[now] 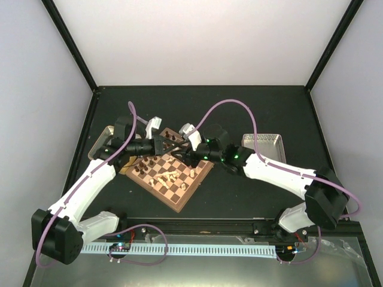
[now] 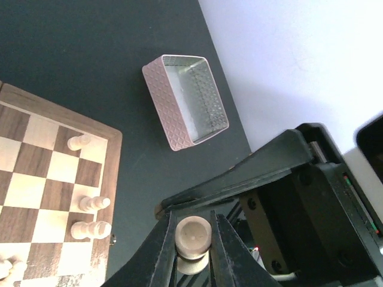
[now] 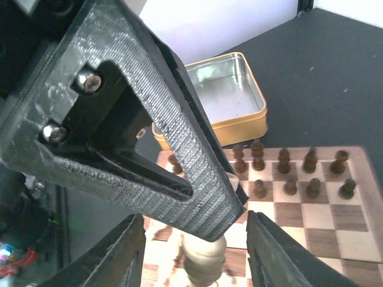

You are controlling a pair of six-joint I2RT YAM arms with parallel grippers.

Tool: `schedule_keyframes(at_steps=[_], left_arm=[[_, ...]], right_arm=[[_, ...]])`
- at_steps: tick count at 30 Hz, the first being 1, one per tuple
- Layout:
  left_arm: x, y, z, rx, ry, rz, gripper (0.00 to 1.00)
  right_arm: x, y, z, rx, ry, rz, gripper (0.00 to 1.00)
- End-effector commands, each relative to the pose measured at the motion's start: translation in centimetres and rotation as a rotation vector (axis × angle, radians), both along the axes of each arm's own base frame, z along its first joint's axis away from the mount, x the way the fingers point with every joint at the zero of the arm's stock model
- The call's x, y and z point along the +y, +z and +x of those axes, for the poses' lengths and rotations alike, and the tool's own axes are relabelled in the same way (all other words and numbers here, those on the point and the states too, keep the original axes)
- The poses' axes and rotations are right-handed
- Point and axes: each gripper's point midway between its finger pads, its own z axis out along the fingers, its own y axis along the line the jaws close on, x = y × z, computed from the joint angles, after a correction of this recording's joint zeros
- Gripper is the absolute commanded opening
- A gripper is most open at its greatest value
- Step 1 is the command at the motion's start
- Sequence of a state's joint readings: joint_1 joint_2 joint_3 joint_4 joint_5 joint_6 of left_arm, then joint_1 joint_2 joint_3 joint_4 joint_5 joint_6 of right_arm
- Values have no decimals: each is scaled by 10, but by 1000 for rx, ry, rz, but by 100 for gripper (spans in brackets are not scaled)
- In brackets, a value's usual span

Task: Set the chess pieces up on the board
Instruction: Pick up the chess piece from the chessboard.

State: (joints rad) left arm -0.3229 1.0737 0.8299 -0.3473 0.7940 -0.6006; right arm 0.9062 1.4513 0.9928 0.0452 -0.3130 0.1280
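The left gripper (image 2: pixel 193 220) is clamped on a pale chess piece (image 2: pixel 194 237), held above the far side of the board (image 1: pixel 179 194). The right gripper (image 3: pixel 197 239) stands spread on either side of that piece (its fingers clear of it).

The left arm (image 1: pixel 84 186) and the right arm (image 1: pixel 276 173) share one build: smooth white shell links between chunky black joint housings (image 1: pixel 326 203). A thin purple cable (image 1: pixel 230 103) loops along each arm. Small green lights (image 1: pixel 235 156) glow on the right arm's black wrist. The gripper fingers (image 2: pixel 160 254) are matt black plastic with fine ribbed layers, their mount fixed by silver screws (image 3: pixel 90 81)
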Motion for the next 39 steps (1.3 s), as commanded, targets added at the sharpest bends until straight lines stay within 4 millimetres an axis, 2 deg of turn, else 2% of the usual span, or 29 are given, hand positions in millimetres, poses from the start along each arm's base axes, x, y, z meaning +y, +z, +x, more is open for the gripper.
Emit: schedule_keyframes(at_steps=[1,4,8,13,15,20,25,36,39], left_arm=[[-8,33,-4,-42,-31,-95,2],[-9,57,-4,-68,-14,-166,1],[-9,91,-5,-62,16,-287,2],[-7,126,-4,-19,58,-446,2],[-6,136,-4,-18,68,-481,2],[-2,139,-5,-4,96,-505,2],[0,137,-7,6,108,-518,2],[0,130,-6,13,113,-507,2],[1,125,-7,-1,119,-484,1]], right_arm=[[0,43,-7,92,-21,174,55],[-11,69,-15,182,-52,347,67],[-28,88,-15,355,-131,567,77],[-34,120,-15,563,-120,815,77],[-35,132,-15,615,-104,881,71],[-38,145,-12,691,-105,964,51],[-38,141,-6,734,-141,969,39],[-34,143,-8,765,-129,949,10],[-33,126,-5,763,-183,868,6]])
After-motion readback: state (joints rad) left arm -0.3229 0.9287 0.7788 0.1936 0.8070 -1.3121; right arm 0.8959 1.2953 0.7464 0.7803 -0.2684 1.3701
